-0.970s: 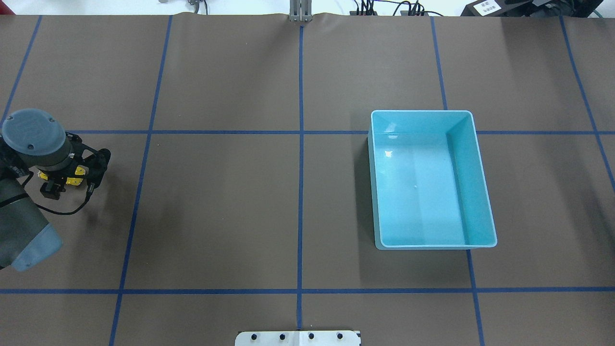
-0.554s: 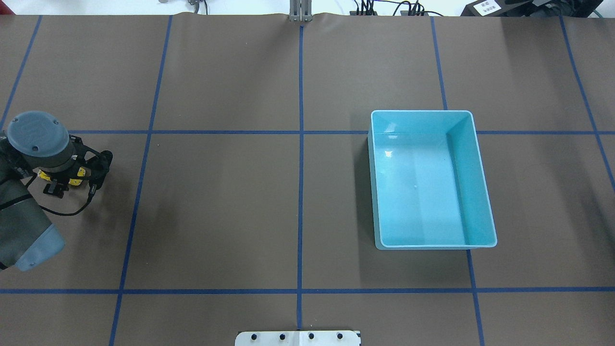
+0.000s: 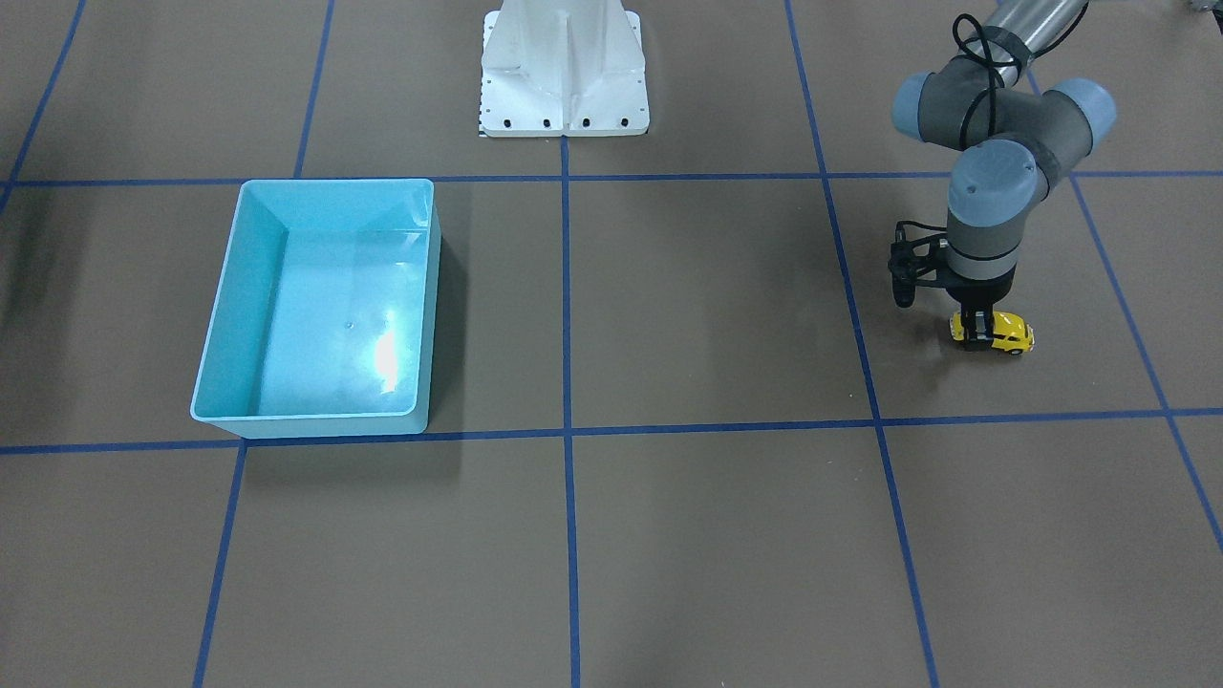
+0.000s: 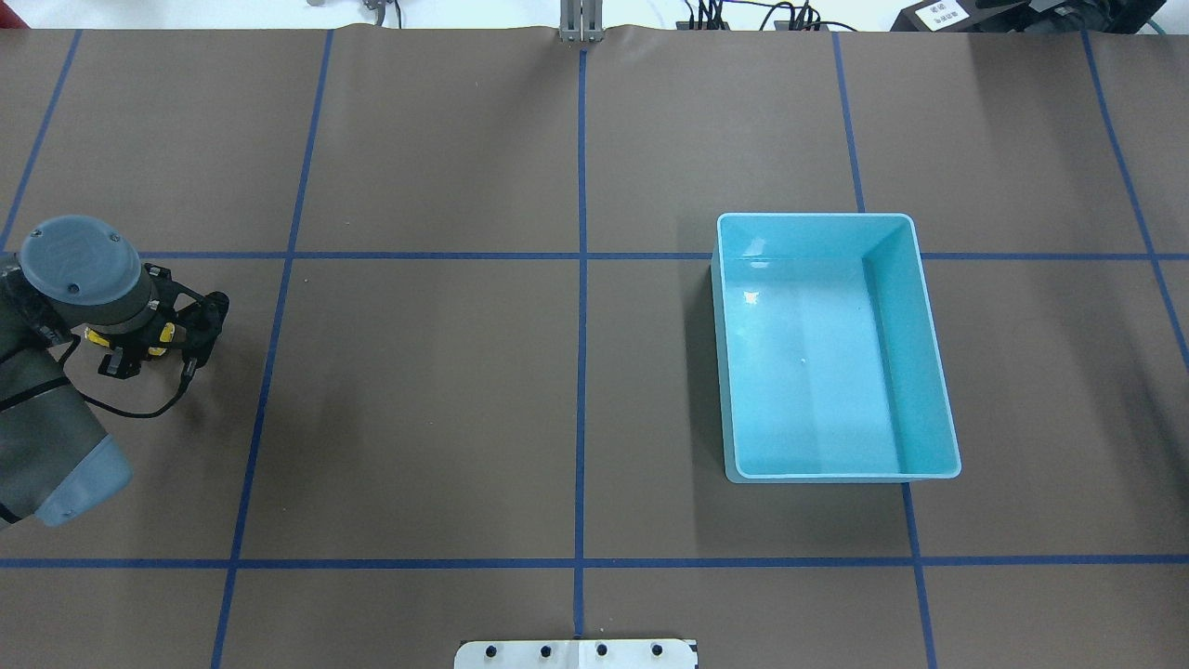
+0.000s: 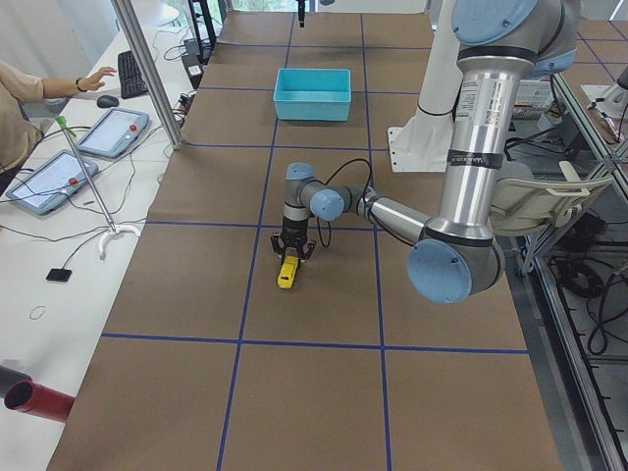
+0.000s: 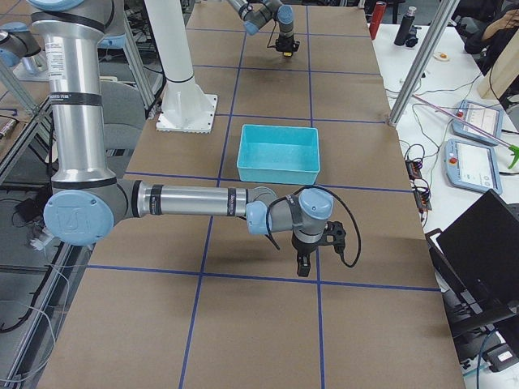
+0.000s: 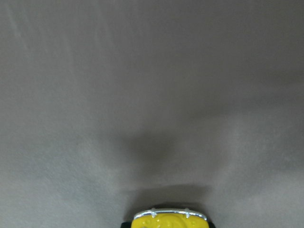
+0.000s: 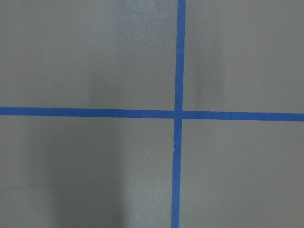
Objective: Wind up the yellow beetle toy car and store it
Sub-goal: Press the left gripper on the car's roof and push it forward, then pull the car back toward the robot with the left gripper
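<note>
The yellow beetle toy car (image 3: 998,333) sits low on the brown table at my far left. My left gripper (image 3: 975,330) points down at a slant and is shut on it across its body. In the overhead view only a bit of yellow (image 4: 164,334) shows under the left wrist. The left wrist view shows the car's yellow end and silver bumper (image 7: 168,218) at the bottom edge. The car also shows in the exterior left view (image 5: 287,273). My right gripper (image 6: 302,264) hangs low over the table near the bin; I cannot tell if it is open or shut.
An empty teal bin (image 4: 813,216) stands right of the table's middle; it also shows in the front view (image 3: 334,182). Blue tape lines cross the table. The robot's white base (image 3: 564,67) stands at the near edge. Operators' tablets and cables lie beyond the far edge.
My left gripper has come down a little and closed on the yellow car. The bin has not moved.
</note>
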Available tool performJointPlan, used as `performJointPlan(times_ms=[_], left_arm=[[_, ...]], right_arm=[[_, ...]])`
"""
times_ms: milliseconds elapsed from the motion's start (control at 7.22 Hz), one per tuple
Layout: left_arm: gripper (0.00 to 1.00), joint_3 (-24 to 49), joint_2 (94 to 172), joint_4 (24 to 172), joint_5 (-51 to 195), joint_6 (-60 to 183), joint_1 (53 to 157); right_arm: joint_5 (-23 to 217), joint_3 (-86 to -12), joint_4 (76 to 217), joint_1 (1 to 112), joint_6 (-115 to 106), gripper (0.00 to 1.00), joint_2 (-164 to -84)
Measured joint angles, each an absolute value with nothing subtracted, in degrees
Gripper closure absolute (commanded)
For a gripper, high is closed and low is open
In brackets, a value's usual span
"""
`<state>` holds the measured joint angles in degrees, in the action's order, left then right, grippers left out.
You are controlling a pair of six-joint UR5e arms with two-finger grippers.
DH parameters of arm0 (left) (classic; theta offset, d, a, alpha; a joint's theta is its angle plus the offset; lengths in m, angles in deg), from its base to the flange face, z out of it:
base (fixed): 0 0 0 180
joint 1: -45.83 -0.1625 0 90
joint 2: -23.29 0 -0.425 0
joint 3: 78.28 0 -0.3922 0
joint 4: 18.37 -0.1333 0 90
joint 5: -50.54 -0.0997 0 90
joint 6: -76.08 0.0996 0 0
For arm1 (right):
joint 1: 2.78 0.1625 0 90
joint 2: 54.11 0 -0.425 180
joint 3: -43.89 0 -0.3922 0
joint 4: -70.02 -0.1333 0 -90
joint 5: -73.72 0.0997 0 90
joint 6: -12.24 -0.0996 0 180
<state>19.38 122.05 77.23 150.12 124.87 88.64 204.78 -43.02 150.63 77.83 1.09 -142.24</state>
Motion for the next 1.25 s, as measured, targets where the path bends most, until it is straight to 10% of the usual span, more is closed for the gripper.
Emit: performJointPlan(times_ms=[1247], left_arm=[[1.00, 17.89, 134.95, 73.38, 161.56, 112.61, 88.50]], right_arm=[[207.69, -51.98, 162.57, 80.83, 1.28, 0.00, -140.64]])
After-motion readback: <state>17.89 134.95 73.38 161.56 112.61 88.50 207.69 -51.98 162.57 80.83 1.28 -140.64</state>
